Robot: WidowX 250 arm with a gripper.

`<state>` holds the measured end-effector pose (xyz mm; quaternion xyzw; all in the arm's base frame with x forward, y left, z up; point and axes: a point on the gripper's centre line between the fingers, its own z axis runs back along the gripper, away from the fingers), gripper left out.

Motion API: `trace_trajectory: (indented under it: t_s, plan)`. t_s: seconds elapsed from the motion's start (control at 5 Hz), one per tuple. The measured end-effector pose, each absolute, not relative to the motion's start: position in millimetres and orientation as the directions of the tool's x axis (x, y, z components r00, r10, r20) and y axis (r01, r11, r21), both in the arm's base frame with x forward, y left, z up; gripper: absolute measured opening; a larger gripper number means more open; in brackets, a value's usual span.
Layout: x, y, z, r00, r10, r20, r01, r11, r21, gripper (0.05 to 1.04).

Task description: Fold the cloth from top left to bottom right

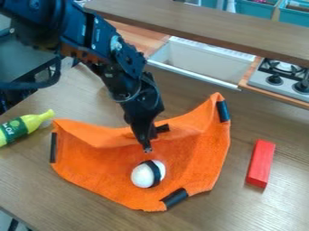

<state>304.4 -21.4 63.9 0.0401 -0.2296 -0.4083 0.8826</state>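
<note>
An orange cloth (187,155) with black strips at its corners lies on the table, its left and right parts raised and creased. Its upper edge is turned over in a flap (102,135) along the back. My gripper (147,148) points down over the cloth's middle, in front of that flap, with one black strip (162,128) just to its right. Whether it touches the fabric is unclear. A white ball-like object (147,173) with a black band rests on the cloth, a little below the gripper's tip.
Left of the cloth lies a yellow bottle (23,126) with a green label. A red block (260,163) is on the table at the right. Behind the work area are a white sink basin (199,63), a stove (282,76) and a raised wooden shelf (205,25).
</note>
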Motion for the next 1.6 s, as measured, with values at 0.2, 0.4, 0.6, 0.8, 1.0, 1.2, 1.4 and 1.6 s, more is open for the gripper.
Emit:
trace_trajectory:
  t_s: [0.2, 0.4, 0.6, 0.8, 1.0, 1.2, 1.4, 1.6]
  plan:
    - [294.9, -31.2, 65.4, 0.546, -0.749, 0.376, 0.717, 0.65, 0.253, 0.058]
    - [286.1, -41.5, 59.3, 0.528, -0.77, 0.359, 0.738, 0.625, 0.255, 0.057]
    - [275.0, -54.9, 50.7, 0.516, -0.787, 0.338, 0.756, 0.604, 0.252, 0.056]
    - [264.8, -70.9, 46.6, 0.502, -0.798, 0.334, 0.767, 0.589, 0.254, 0.081]
    - [258.6, -83.9, 39.9, 0.507, -0.796, 0.331, 0.762, 0.593, 0.258, 0.242]
    - [253.1, -85.7, 23.4, 0.521, -0.797, 0.306, 0.786, 0.588, 0.192, 0.517]
    - [258.5, -83.9, 22.9, 0.531, -0.784, 0.322, 0.809, 0.582, 0.084, 0.821]
    - [261.4, -85.7, 26.3, 0.534, -0.774, 0.341, 0.826, 0.563, -0.015, 1.001]
